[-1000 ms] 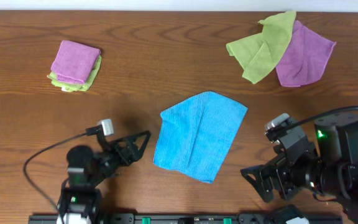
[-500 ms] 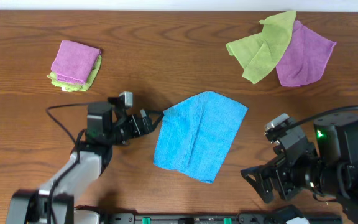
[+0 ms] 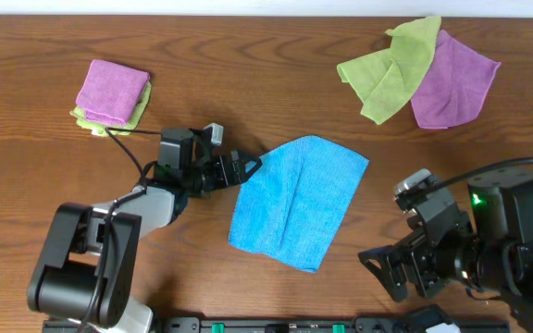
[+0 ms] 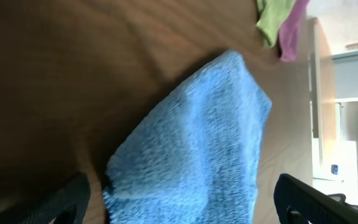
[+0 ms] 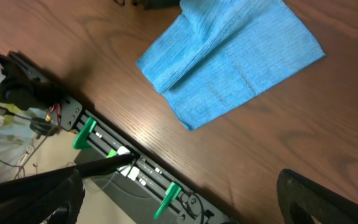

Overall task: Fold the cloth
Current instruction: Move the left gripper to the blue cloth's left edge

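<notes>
Mid-way across the wooden table [image 3: 248, 74]: sky-blue cloth [image 3: 296, 203], loosely doubled, creased lengthwise. Just at its upper-left edge: left gripper [image 3: 251, 166], spread wide, holding nothing. Off toward the lower right, apart: right gripper [image 3: 382, 273], likewise wide, empty.

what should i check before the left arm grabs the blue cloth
1. left gripper jaws open: ok
2. cloth corner between its fingers in the left wrist view: ok
3. cloth gripped: not ok, nothing closed on it yet
4. right gripper open and apart from the cloth: ok
5. cloth lying flat: not ok, a ridge runs down its middle
6. lime-green cloth and purple cloth apart from it: ok
</notes>
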